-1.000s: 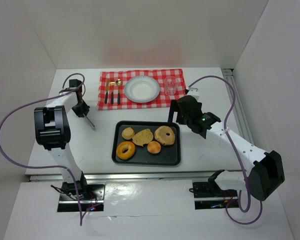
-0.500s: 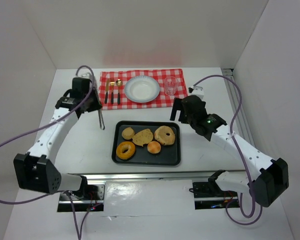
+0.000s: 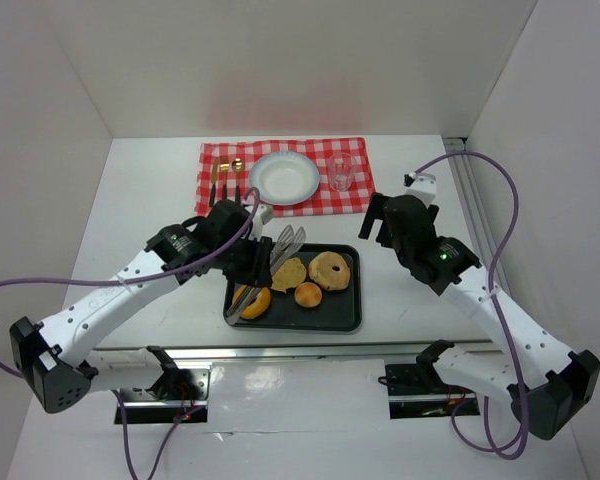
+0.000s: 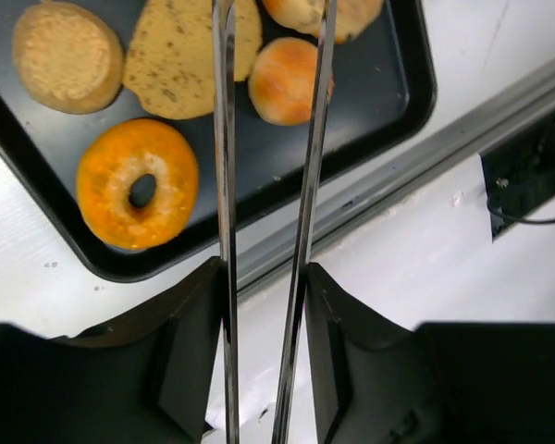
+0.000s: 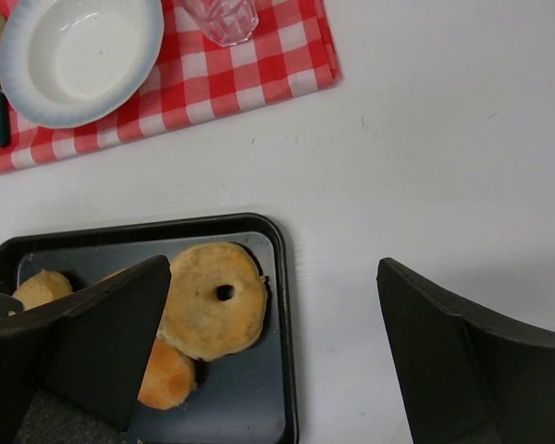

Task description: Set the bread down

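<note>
Left gripper [image 4: 264, 314] is clamped on tongs [image 4: 224, 185], which are held above the tray [image 4: 402, 83] of bread [image 4: 287, 80]; right gripper [image 5: 273, 287] is spread wide, empty.

Readable text, labels, brands, numbers, signs: none. You get nothing legible in top, left wrist or right wrist views. No entry to log.

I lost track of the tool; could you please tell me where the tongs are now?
Seen from the left wrist, the tongs are clamped in the left gripper and stretch over the black tray, just right of the orange doughnut.
</note>
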`<state>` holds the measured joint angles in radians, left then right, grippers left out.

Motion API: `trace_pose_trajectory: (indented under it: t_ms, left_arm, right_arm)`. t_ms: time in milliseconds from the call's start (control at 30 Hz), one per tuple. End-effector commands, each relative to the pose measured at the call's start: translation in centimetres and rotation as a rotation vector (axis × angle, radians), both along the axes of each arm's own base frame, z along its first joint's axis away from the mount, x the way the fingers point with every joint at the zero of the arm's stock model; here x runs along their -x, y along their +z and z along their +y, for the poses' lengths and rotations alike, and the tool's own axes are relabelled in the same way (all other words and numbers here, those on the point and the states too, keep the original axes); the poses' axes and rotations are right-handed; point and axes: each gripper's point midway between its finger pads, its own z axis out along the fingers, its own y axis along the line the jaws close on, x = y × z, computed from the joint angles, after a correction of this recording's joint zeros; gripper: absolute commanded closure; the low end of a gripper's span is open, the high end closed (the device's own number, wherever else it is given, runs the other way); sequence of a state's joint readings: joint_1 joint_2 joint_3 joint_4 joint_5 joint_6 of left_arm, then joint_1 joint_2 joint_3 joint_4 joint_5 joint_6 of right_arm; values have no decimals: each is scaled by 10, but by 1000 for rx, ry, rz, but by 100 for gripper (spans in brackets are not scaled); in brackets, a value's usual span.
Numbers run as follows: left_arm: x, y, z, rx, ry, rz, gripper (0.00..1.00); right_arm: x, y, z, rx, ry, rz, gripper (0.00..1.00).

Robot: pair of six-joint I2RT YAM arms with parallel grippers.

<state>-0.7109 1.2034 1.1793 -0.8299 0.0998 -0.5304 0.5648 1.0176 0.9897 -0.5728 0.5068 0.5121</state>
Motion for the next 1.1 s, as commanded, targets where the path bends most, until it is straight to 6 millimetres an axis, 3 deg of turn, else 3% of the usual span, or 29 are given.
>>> trace_pose_trajectory:
  t_ms: [0,200,267,367,700,900,1067]
  left_arm:
    - [4,20,-12,36,-1,-22,48]
    - [8,13,-34,20,-20,5,45]
    - [8,13,-41,35,-15,8,37]
    - [4,10,-44,28,12,26,33]
    - [-16,4,-74,70,33,48,30]
    - [-21,-24,-77,9,58,103,29]
    - [-29,-22,-80,15,81,80,28]
  right_arm:
    - [5,20,-14,-5,-57,-35,0]
    - [8,24,-16,-11,-57,-44,0]
    - [8,24,-16,-11,-57,-44,0]
    - [8,24,-14,-16,-50,-41,0]
    - [9,17,-13,-14,-42,-30,0]
    - [9,17,-13,-14,-42,-30,0]
    - [10,13,-13,-9,-42,-22,0]
